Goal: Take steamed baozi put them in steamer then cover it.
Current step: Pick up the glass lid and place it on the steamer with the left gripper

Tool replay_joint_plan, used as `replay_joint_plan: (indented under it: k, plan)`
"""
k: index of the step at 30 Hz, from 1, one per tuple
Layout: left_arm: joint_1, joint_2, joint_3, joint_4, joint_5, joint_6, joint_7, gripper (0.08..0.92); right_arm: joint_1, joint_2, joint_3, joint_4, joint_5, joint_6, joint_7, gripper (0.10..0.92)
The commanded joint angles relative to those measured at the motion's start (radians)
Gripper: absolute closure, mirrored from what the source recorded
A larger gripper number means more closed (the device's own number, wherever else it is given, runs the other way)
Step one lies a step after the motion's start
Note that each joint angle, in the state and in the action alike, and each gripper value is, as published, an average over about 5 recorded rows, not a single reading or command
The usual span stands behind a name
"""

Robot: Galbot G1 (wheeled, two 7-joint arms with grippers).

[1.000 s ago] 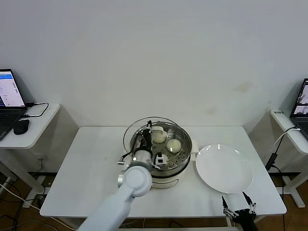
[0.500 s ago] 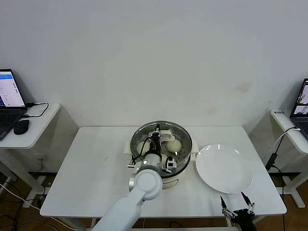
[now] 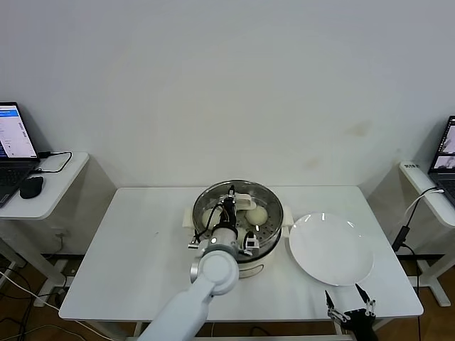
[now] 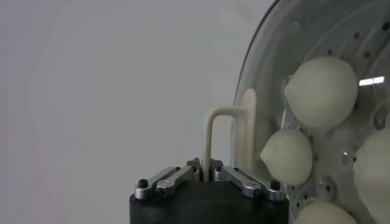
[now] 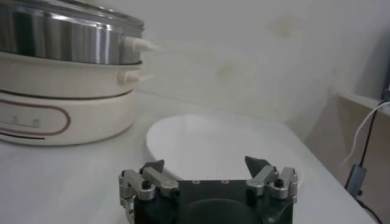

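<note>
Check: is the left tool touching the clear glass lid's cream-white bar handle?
Touching. Left wrist view: the left tool is shut on the lid handle, no gap.

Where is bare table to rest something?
Left of the steamer, the table lies bare to its edge. A strip runs before the plate, near the right claw. The left claw, shut on the cover, crowds the steamer.

Glass cover (image 3: pixel 238 206) over baozi-filled steamer (image 3: pixel 266 249)

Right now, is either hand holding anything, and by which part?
The left hand grips the glass lid by its bar handle. The right hand holds nothing.
</note>
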Motion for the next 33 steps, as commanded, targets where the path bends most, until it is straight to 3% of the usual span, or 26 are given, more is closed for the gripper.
replay_joint_plan:
  k: [1,23,26,33]
  plan:
    - [0.004,-0.014,-0.005,0.005,0.004,-0.002,-0.005,0.845,0.002,0.003,-0.005,0.000,-0.001,0.000,0.000,0.203]
    - [0.019,-0.032,-0.014,0.009,-0.005,-0.012,-0.036,0.842,0.001,-0.004,-0.008,-0.004,0.000,0.003,-0.004,0.203]
    - [0.025,-0.029,-0.017,-0.006,-0.008,-0.012,-0.043,0.800,0.002,-0.004,-0.010,-0.005,-0.001,0.003,-0.004,0.203]
    - [0.074,-0.007,-0.027,-0.102,-0.041,-0.011,-0.061,0.598,0.000,-0.003,-0.014,-0.005,-0.005,0.004,-0.004,0.203]
